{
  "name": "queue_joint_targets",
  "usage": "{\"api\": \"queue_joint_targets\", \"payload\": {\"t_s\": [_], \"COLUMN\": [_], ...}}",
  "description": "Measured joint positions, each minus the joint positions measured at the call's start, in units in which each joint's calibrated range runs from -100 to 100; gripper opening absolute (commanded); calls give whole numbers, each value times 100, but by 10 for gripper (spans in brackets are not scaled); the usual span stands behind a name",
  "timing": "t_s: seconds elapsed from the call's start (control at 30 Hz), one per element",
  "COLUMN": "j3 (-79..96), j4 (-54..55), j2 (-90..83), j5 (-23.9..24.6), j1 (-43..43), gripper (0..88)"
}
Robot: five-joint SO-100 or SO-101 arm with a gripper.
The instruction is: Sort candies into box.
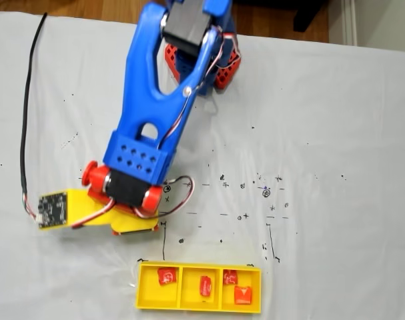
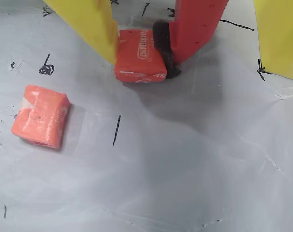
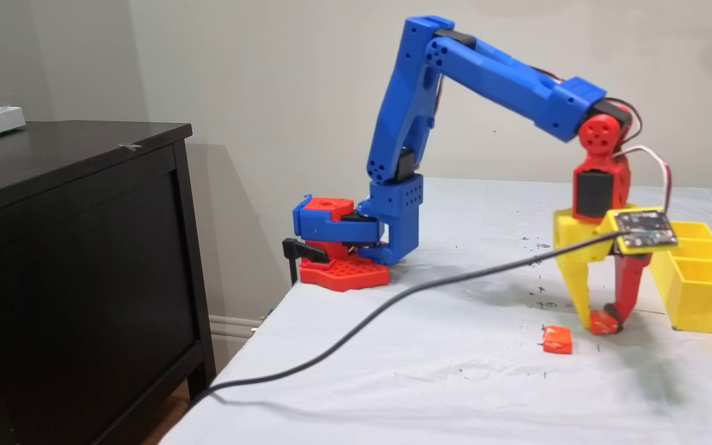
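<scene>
In the wrist view I see one red candy with white letters (image 2: 139,63) sitting between the yellow finger (image 2: 90,26) and the red finger (image 2: 197,26). Both fingers touch its sides, so the jaws are closed narrow on this candy, and its lower edge is on the white worktop (image 2: 185,159). In a fixed view from the side, the same candy (image 3: 603,322) is low at the fingertips, touching the cloth or just above it; I cannot tell which.

A second candy, orange-red (image 2: 40,116), lies free on the worktop, to the left of the held one in the wrist view and apart from it. From the side I see it (image 3: 557,339) near the gripper (image 3: 603,315), on the side away from the box.

The box (image 3: 702,290) is a yellow tray standing just beside the gripper. In a fixed view from above, the box (image 1: 152,293) lies at the lower edge with three compartments in a row. The left compartment holds one red candy (image 1: 165,276), the middle one holds one (image 1: 206,287), and the right one holds two, a red one (image 1: 230,277) and an orange-red one (image 1: 242,295).

The blue arm (image 1: 155,87) reaches down over the worktop, and a black cable (image 1: 25,133) runs to the small circuit board (image 1: 53,209) on the yellow bracket.
</scene>
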State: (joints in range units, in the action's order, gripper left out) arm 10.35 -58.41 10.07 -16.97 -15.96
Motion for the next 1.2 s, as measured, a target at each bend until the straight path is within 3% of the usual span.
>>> {"api": "queue_joint_targets", "payload": {"t_s": [0.2,0.53,0.83,1.2], "j3": [830,881,676,-436], "j4": [706,897,1071,1119], "j2": [-1261,-2445,-2335,-1024], "j5": [459,1050,1236,1372], "j1": [336,851,1381,1701], "gripper": [2,2,2,2]}}
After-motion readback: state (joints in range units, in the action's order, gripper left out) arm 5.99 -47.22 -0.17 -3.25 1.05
